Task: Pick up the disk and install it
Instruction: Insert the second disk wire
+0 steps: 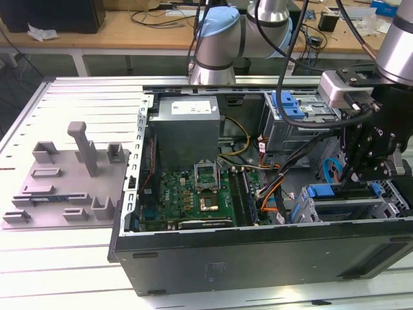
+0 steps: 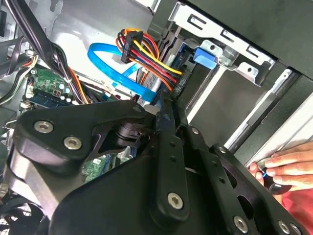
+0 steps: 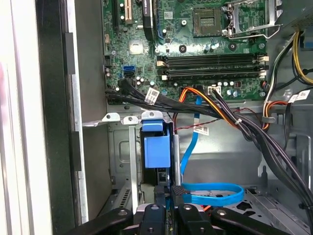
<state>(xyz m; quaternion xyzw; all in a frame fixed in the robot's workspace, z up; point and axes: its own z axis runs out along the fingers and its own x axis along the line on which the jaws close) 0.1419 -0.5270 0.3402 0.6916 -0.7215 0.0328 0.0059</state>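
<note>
Blue cable [image 3: 210, 192] loops beside the jaws [image 3: 167, 193], closed on the disk [image 3: 157, 149] within the metal bay [image 3: 129, 161].

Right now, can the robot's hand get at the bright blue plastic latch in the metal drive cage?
Probably yes: the hand sits right before the bright blue plastic latch, and the flat blue cable loops beside, not across.

The disk [image 1: 321, 191] sits at about 4 o'clock in the open computer case in the exterior view, near the front corner. It stands on its thin edge, lowered into a metal drive cage. In the first wrist view the disk [image 3: 157, 147] shows mostly its bright blue plastic rail, between two grey cage walls. Its label cannot be seen.
</note>
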